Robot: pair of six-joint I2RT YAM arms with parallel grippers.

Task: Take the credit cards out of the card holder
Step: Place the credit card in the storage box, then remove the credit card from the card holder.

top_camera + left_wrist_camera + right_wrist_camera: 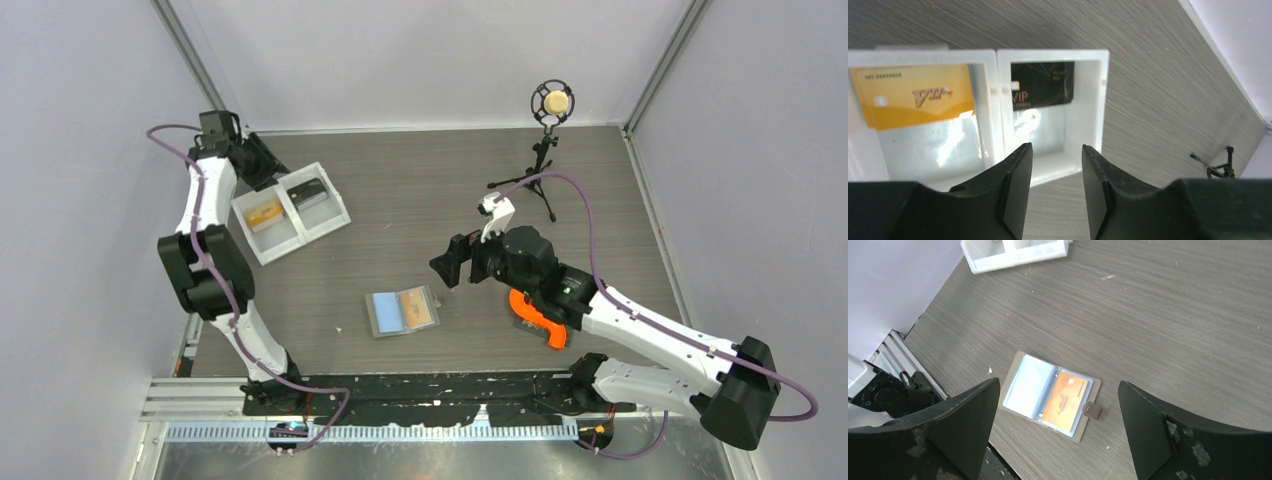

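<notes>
The grey card holder (403, 311) lies open on the table, with a light blue panel (385, 313) on its left and an orange card (420, 308) in its right sleeve. In the right wrist view the card holder (1013, 371) and its orange card (1066, 401) lie below my right gripper (1058, 384). My right gripper (442, 268) is wide open and empty, hovering just right of and above the holder. My left gripper (268, 168) is open and empty at the white tray (270, 245). In the left wrist view, beyond my left gripper (1056, 146), the tray (990, 107) holds an orange card (913, 95) and a black card (1043, 85).
A microphone on a small tripod (548, 130) stands at the back right. An orange-handled tool (535, 318) lies under the right arm. Grey enclosure walls ring the table. The tray's edge shows in the right wrist view (1013, 252).
</notes>
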